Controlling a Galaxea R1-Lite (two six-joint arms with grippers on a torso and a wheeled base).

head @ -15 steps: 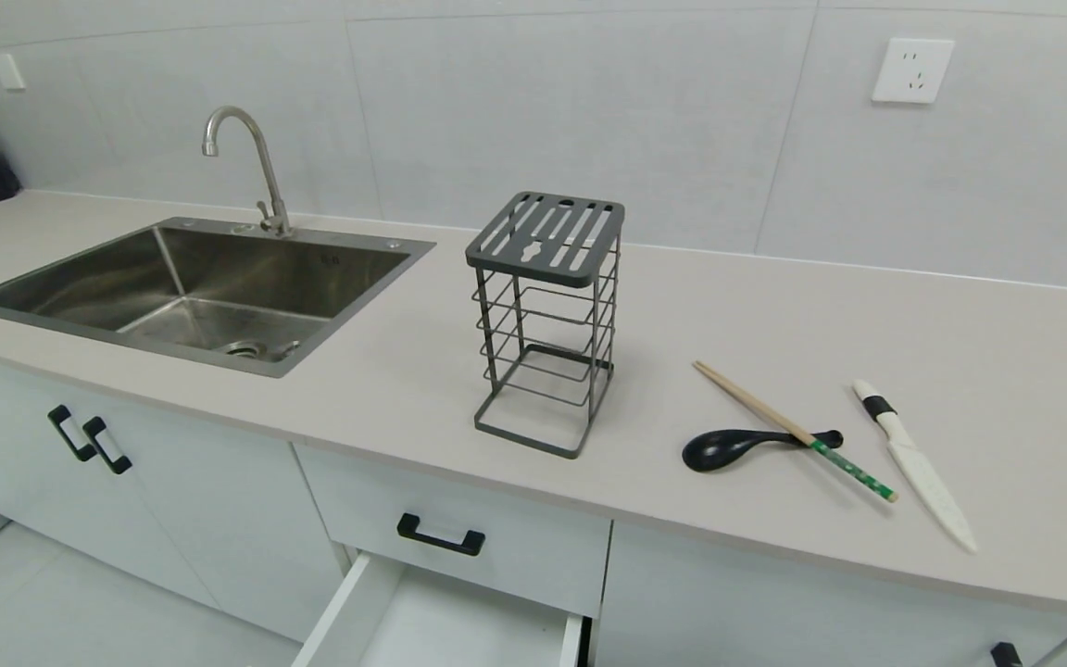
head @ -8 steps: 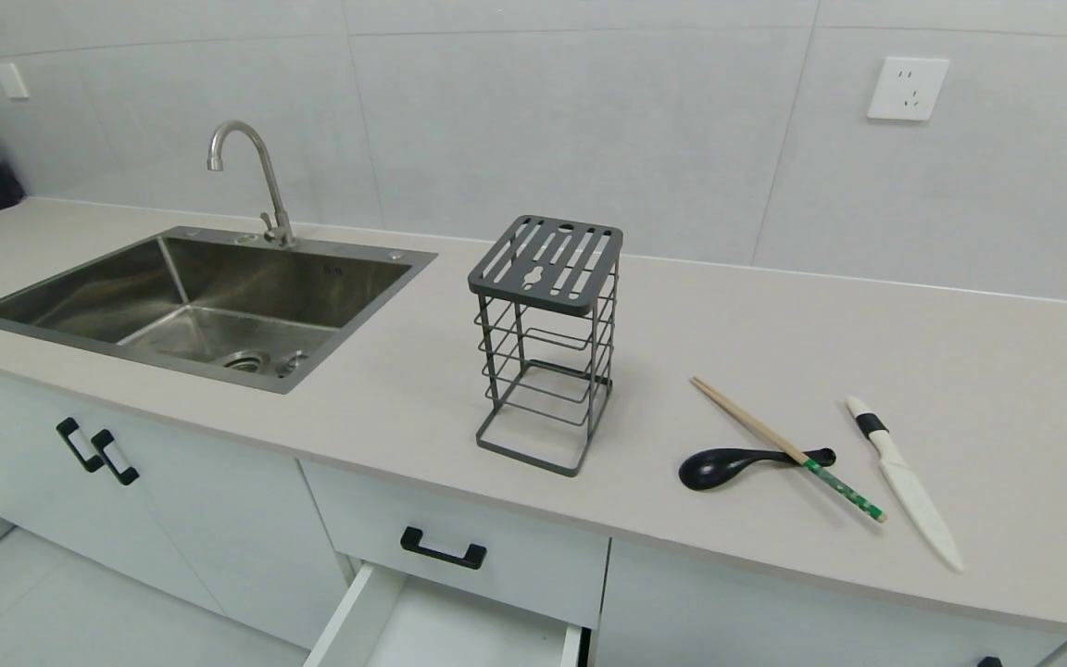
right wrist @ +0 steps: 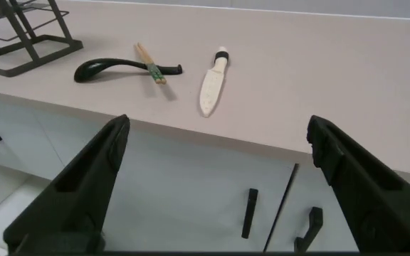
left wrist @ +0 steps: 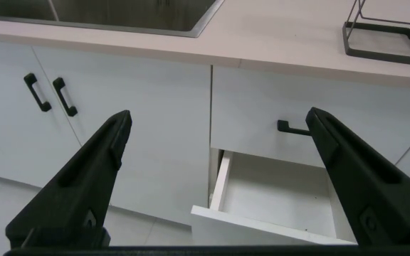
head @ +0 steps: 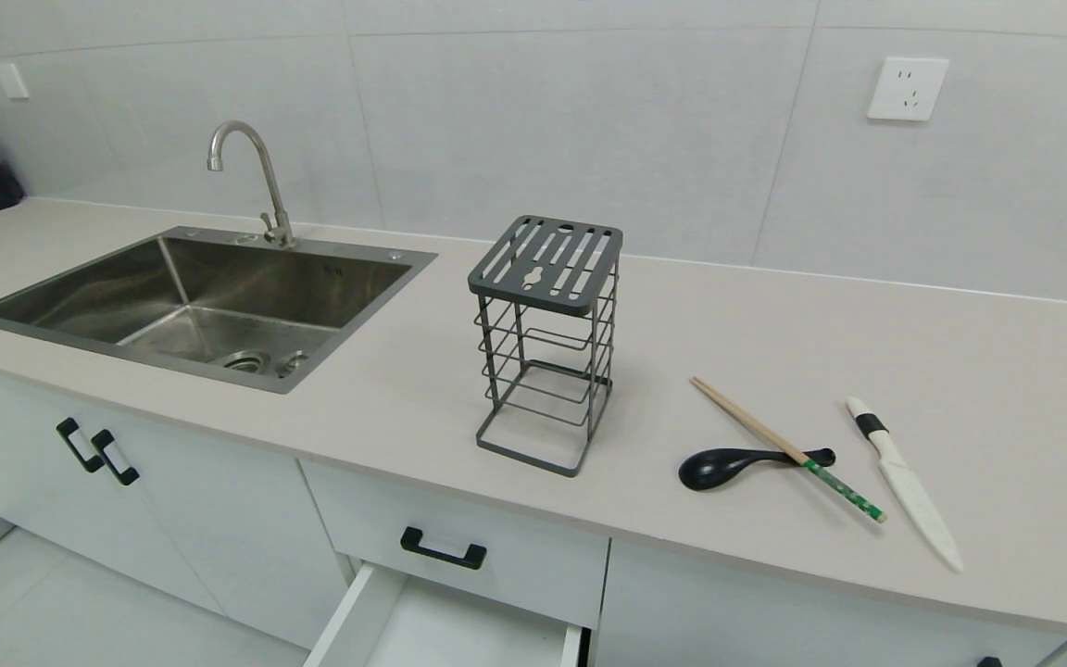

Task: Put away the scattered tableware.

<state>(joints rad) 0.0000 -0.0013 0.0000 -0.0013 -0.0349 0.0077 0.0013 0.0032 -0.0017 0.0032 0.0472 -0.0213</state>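
A black spoon [head: 728, 466] lies on the pale countertop [head: 774, 315], right of a dark wire rack [head: 547, 343]. A pair of chopsticks [head: 788, 449] rests across the spoon's handle. Farther right lies a white knife [head: 904, 484]. The right wrist view shows the spoon [right wrist: 112, 68], chopsticks [right wrist: 151, 64] and knife [right wrist: 213, 82] from in front of the counter. My right gripper [right wrist: 219, 124] is open and empty, well short of them. My left gripper [left wrist: 219, 117] is open and empty, below counter height, facing the cabinet fronts.
A steel sink [head: 126, 357] with a faucet [head: 256, 167] takes up the counter's left. A drawer [head: 441, 630] under the rack is pulled out, the same drawer [left wrist: 276, 206] lying before my left gripper. A wall socket [head: 907, 88] sits at the back right.
The head camera shifted a second ago, so the whole picture slid slightly. The tableware and rack have stayed where they were.
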